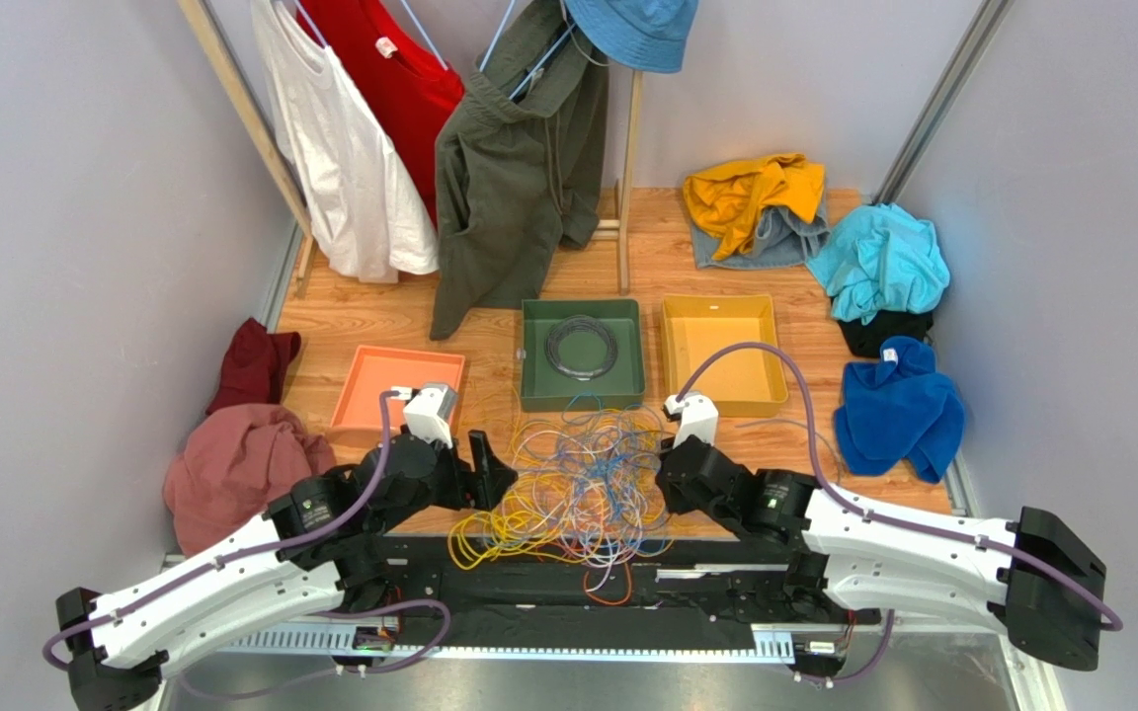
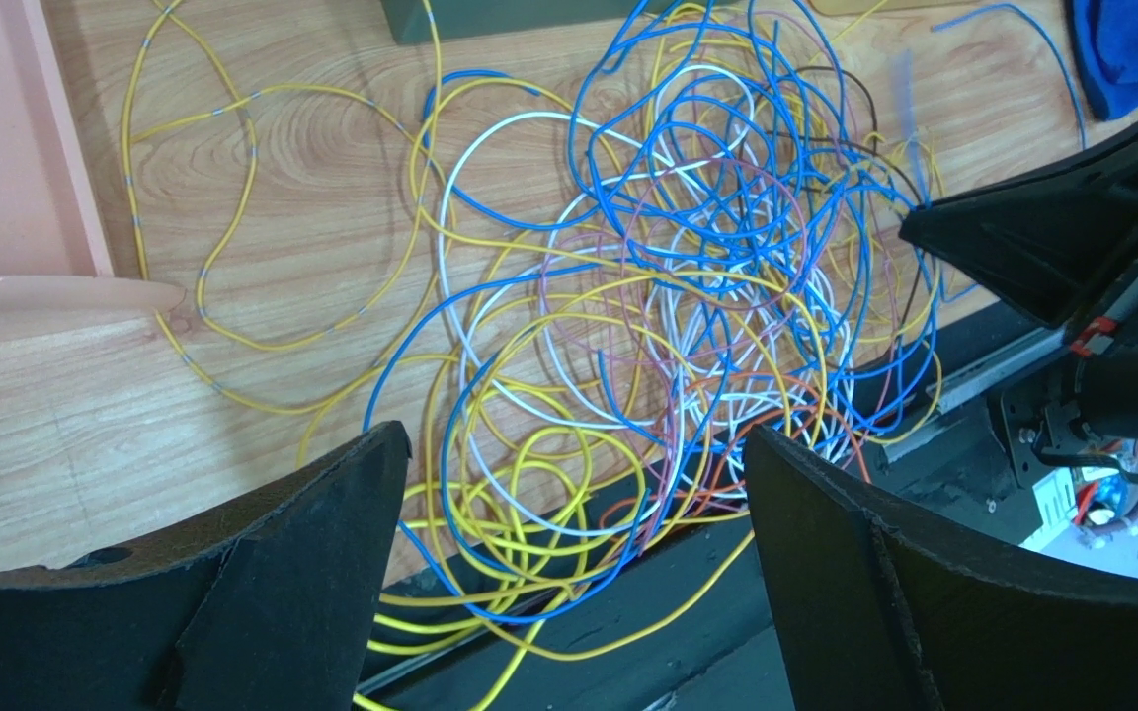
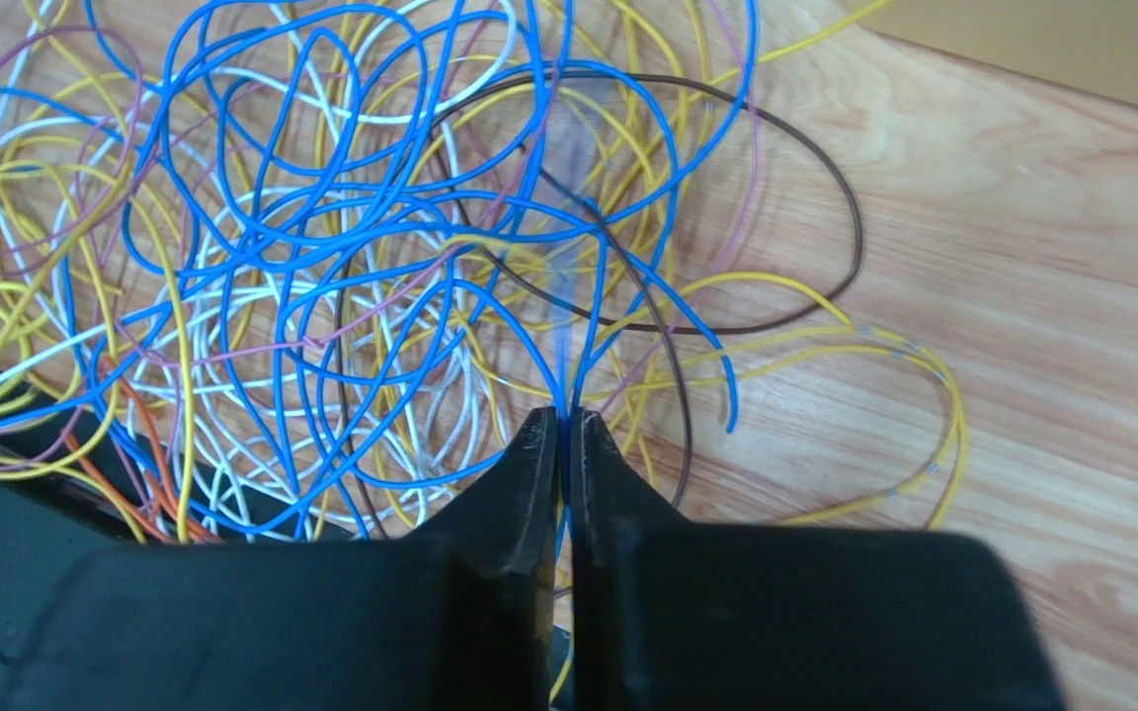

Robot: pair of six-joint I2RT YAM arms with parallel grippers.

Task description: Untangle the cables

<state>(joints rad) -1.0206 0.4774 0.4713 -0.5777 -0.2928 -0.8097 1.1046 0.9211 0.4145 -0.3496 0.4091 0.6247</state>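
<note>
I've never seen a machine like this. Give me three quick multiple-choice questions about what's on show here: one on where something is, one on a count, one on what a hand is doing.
1. Where does the tangle of cables lie?
A. On a chair.
B. On the wooden table, in front of the green tray.
C. In a drawer.

2. How many trays stand on the table?
A. One.
B. Five.
C. Three.

3. What is the right hand doing?
A. Pinching a blue cable.
B. Gaping open, empty.
C. Gripping a spoon.

Answers:
1 B: the overhead view shows the tangle on bare wood before the green tray.
2 C: a salmon tray, the green one and a yellow tray sit in a row.
3 A: its wrist view shows it closed on a blue strand.
</note>
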